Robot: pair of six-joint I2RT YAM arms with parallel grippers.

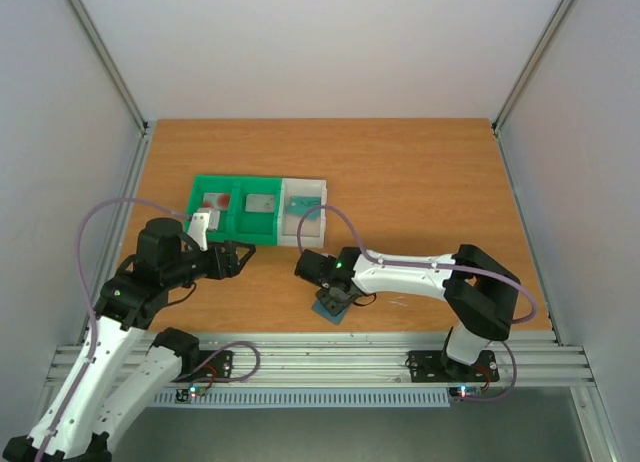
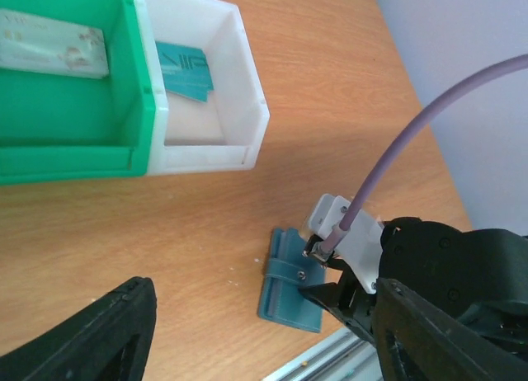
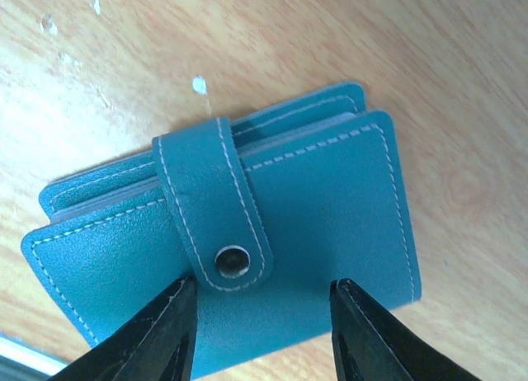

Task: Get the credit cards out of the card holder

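The card holder is lying flat and shut on the desk, close to the front edge and about midway between my two arms' bases. Its strap is reaching across the top cover, and the snap is sitting fastened. Pale layers are showing between the two teal-blue covers along one edge. I cannot tell whether they are cards.

I am holding my right claw directly over the near part of the holder. Its jaws are standing partly apart with nothing pinched between them. One of the black fingers is sitting on each side of the snap, both tips in front of the cover. I cannot tell whether the tips are touching the cover.

My left claw is hovering to the left of the holder, well apart from it and pointing toward it. Its jaws are spread wide and are carrying nothing.

Farther back, the green tray and the white tray are standing side by side with their walls touching, the white one on the right. A teal card is lying in the white tray, toward the side that meets the green one. A pale grey card is lying in the green compartment next to that wall. A card with red marks is lying in the green compartment farther left.
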